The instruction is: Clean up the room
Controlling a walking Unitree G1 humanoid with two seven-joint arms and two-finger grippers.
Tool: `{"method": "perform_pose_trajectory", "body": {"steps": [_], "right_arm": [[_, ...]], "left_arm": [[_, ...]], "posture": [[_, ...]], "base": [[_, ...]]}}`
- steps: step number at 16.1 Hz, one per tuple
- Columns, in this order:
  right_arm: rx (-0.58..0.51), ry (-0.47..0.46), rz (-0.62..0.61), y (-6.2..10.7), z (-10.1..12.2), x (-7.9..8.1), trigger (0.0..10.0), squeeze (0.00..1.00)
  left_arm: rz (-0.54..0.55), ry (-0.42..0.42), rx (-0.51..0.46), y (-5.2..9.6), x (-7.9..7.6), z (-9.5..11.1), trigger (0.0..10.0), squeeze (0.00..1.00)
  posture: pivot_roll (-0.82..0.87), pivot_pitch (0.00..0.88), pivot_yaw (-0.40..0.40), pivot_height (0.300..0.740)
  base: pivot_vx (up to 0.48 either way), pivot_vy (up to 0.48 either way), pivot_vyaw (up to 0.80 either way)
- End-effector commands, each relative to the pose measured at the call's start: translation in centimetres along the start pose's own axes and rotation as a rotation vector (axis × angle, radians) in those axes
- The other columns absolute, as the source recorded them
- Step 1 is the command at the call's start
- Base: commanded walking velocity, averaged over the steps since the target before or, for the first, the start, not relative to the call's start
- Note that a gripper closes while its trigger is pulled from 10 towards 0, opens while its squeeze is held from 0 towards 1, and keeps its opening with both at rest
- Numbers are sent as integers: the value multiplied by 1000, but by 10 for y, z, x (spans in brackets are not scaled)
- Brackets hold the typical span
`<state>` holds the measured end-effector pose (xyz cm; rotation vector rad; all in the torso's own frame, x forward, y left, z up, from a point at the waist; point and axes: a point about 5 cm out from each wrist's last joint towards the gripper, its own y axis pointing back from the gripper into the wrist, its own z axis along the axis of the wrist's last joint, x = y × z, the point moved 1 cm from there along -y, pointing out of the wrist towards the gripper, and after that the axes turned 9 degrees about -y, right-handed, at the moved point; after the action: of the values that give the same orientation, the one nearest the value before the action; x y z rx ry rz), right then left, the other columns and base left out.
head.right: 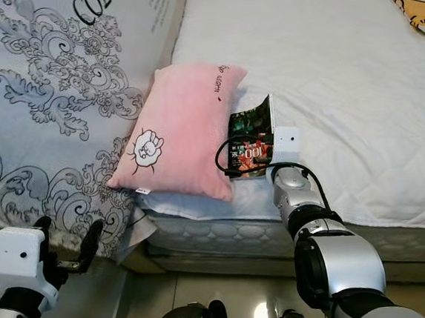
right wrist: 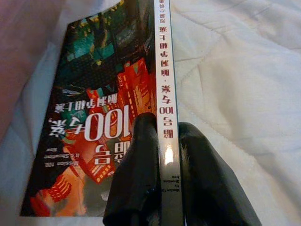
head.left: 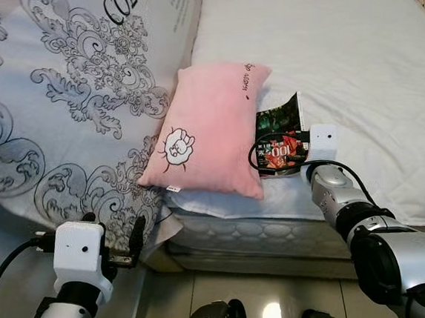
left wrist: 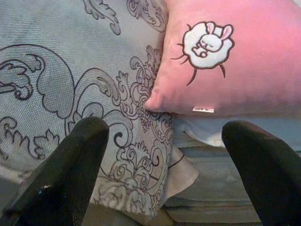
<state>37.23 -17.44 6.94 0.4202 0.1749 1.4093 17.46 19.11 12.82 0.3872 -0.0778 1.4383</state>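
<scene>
Book (head.left: 281, 139): lies cover up on the white bed (head.left: 353, 65), just beside the pink pillow (head.left: 210, 129), its spine side raised a little; right gripper (right wrist: 165, 155) has its fingers (right wrist: 136, 174) clamped on the spine at the end farthest from the pillow. Left gripper (left wrist: 164, 155): fingers apart, empty, held raised near the pillow's lower corner and the patterned quilt (head.left: 65, 90). Risk, judged: the narrow pinch on the spine could let the book pivot or slip on lifting, and its cover may drag against the pillow.

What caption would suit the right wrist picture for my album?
Right gripper, jaws shut on the spine of a colourful paperback book, held above a white quilted bedsheet.
</scene>
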Motion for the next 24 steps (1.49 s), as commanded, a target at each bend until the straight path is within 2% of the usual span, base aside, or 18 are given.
{"method": "perform_pose_trajectory", "body": {"steps": [1,7,9,11,16,18,19,20,21,22,23,24], "right_arm": [[38,9,24,1,-7,8,10000,1000],[13,15,47,0,-1,18,10000,1000],[-2,67,45,-1,3,16,10000,1000],[-31,171,17,-2,15,8,10000,1000],[-56,192,29,-4,29,5,10000,1000],[-81,199,55,-4,33,6,10000,1000],[-130,212,77,-3,39,6,10000,1000],[-166,184,98,-2,42,4,10000,0],[-206,177,123,0,44,3,10000,0],[-307,182,168,9,43,1,10000,0],[-378,189,198,23,35,0,10000,0],[-409,182,216,32,30,0,10000,0]], "left_arm": [[-6,-6,1,2,1,2,10000,0],[-12,-3,-6,-3,-2,3,10000,0],[-13,6,-14,-6,-4,3,10000,0],[-18,19,-27,-10,-8,6,10000,0],[-17,28,-34,-18,-9,5,10000,0],[-10,33,-50,-27,-11,5,10000,0],[3,35,-58,-34,-10,5,10000,0],[14,41,-59,-40,-10,4,10000,0],[31,58,-56,-46,-9,2,10000,0],[73,129,-50,-59,-5,-3,10000,0],[100,159,-52,-69,-4,-8,10000,0],[102,152,-61,-74,-4,-8,10000,0]], "posture": [[244,135,186,740],[226,121,181,740],[218,105,174,740],[210,91,167,740],[193,71,156,740],[166,26,126,740],[148,6,116,740],[112,0,101,740],[72,0,90,740],[25,0,79,740],[-26,0,65,740],[-51,0,59,740]], "base": [[0,0,0],[0,0,0],[0,0,0],[0,0,0],[0,0,0],[0,0,0],[0,0,0],[0,0,0],[0,0,0],[0,0,0],[0,0,0],[0,0,0]]}}
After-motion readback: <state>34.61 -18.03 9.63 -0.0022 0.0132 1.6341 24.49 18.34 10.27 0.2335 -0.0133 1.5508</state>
